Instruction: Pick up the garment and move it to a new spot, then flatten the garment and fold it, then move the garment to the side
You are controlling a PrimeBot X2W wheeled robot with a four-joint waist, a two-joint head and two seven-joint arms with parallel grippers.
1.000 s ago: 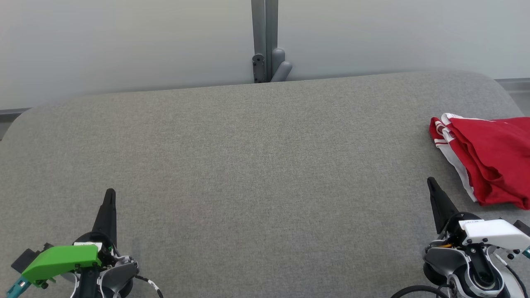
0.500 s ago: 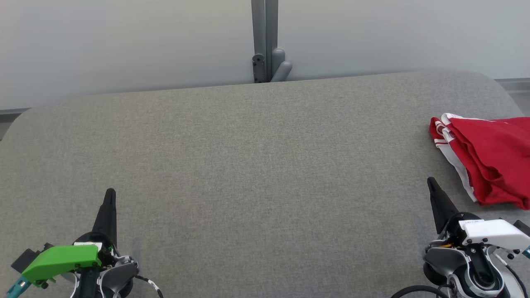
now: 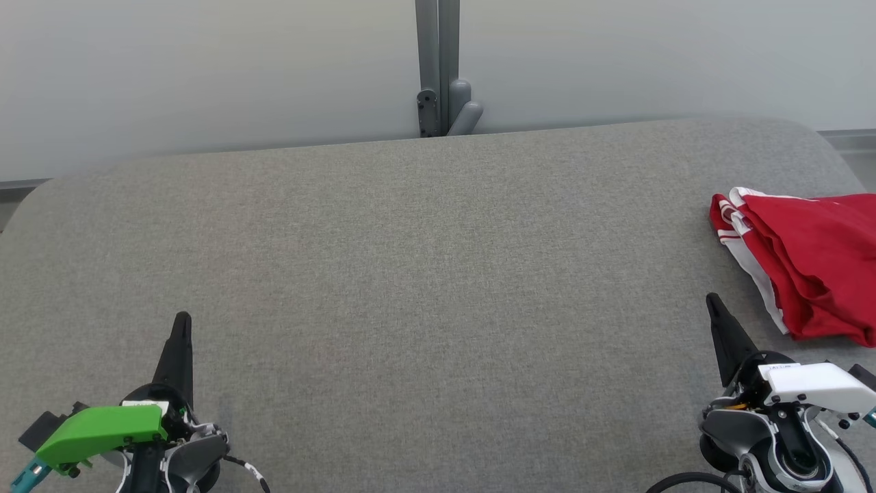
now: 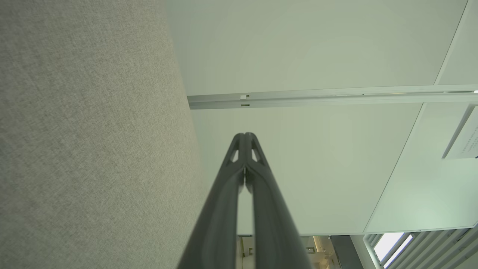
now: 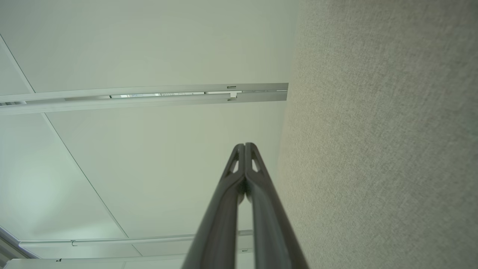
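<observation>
Nothing moved; head view shows the garment (image 3: 814, 263), wrist views both jaws pinched together.

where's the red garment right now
In the head view the red garment lies folded on the right side of the grey fabric surface, running off the picture's right edge, just ahead and right of the right gripper, apart from it.

A grey fabric-covered counter (image 3: 424, 274) with rounded far corners lies before a pale panelled wall (image 3: 205, 68), where a grey metal post (image 3: 438, 55) rises just behind its far edge, a rounded grey fitting (image 3: 467, 113) at its foot, and a paper notice (image 4: 466, 140) hangs on the wall.
</observation>
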